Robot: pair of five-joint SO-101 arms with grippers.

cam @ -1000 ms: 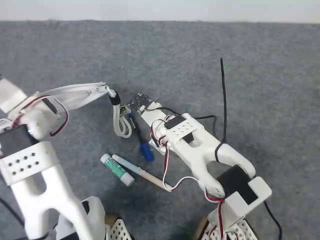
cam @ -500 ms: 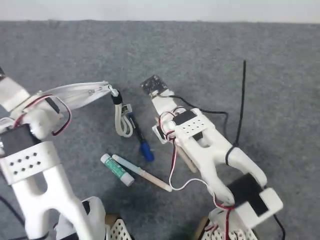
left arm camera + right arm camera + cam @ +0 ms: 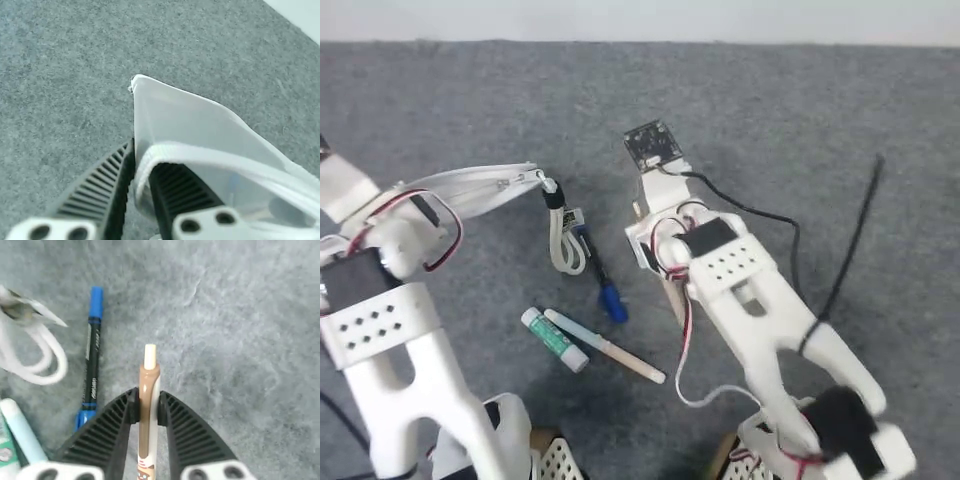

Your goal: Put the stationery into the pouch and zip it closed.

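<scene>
**Right claw** [image 3: 148, 399]: clamped on a brown pen [image 3: 149, 375]. The pen lies lengthwise between the ribbed black fingers [image 3: 117, 412], and its pale tip sticks out past them over the grey table [image 3: 800, 120].

**Left claw** [image 3: 142, 162]: closed on the rim of the translucent white pouch [image 3: 200, 125], with one finger on each side of the edge.

**Pouch:** on the left side of the table at the left arm, its zipper end pointing toward the middle. A white strap loop [image 3: 37, 362] hangs from that end.

**Loose stationery on the table:**
- Black pen with blue cap [image 3: 92, 360], just beside the strap loop and near the right claw.
- Pale blue pen [image 3: 590, 340] and green tube [image 3: 552, 338], side by side and touching, nearer the arm bases.
</scene>
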